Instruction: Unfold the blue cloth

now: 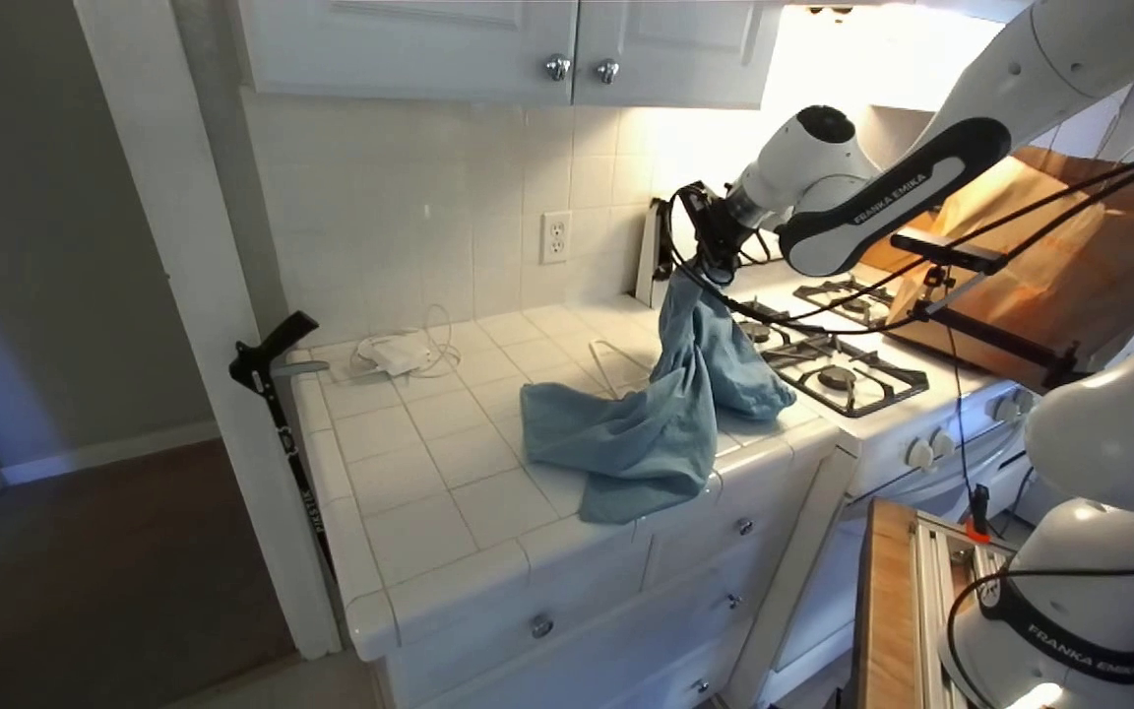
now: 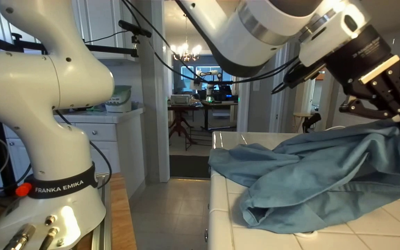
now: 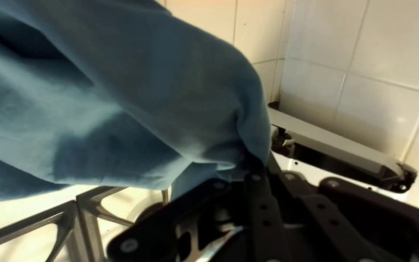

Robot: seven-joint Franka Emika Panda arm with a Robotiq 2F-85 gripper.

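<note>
The blue cloth [image 1: 651, 433] is bunched and folded over the white tiled counter, with one corner pulled up beside the stove. My gripper [image 1: 712, 274] is shut on that raised part, and folds hang down from it. Much of the fabric lies crumpled near the counter's front edge, as an exterior view of the blue cloth [image 2: 325, 180] also shows. In the wrist view, the cloth [image 3: 151, 83] fills the left side and runs into the gripper [image 3: 262, 165], whose fingertips are partly hidden by it. A lobe of fabric hangs close to the near burner.
The stove's black grates [image 1: 848, 379] and knobs [image 1: 921, 453] are right of the cloth. A large brown paper bag [image 1: 1069, 256] stands behind them. A white adapter with cable [image 1: 400, 353] lies at the counter's back. Cabinets [image 1: 409, 49] hang above. A black grabber stick [image 1: 277, 364] leans at the left end.
</note>
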